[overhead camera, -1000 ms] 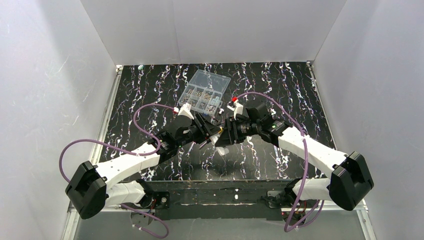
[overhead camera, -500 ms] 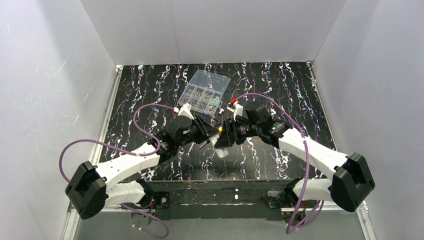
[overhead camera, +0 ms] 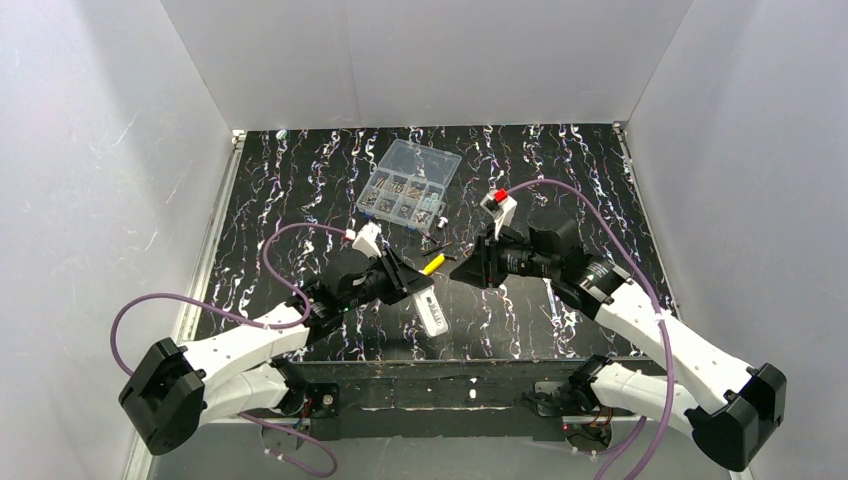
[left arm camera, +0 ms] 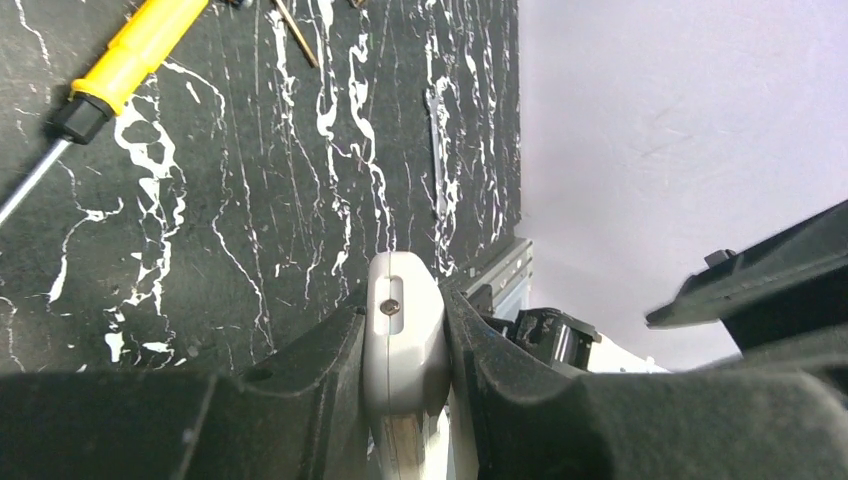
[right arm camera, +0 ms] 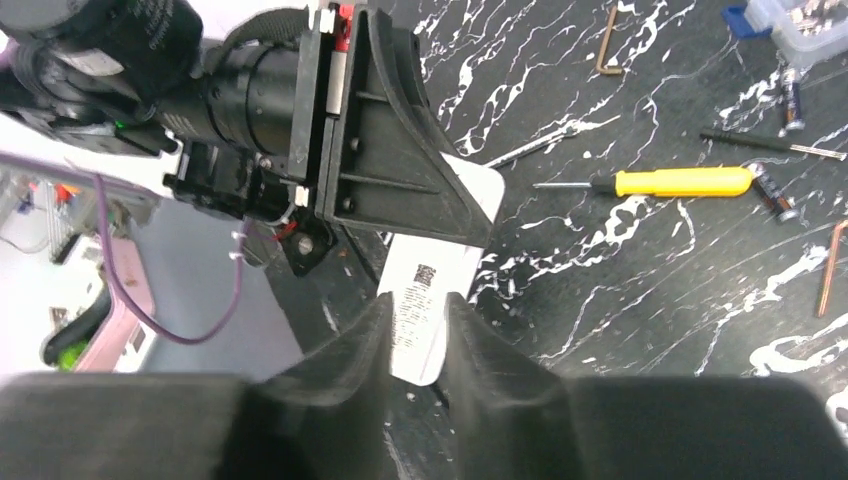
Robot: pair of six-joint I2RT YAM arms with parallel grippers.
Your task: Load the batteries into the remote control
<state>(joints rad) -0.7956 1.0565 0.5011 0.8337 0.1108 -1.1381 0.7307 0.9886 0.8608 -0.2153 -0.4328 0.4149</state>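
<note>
Remote control is clamped by left gripper near desk front edge, presumably steadied for loading; right gripper fingers apart, empty; batteries not yet picked.

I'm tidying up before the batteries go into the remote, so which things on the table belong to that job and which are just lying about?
For the job:
remote control
loose batteries

Lying about:
yellow screwdriver
clear parts box
hex key

Top camera high, rear, looking down on table; wrist cameras close, low (both share screwdriver, remote control).
</note>
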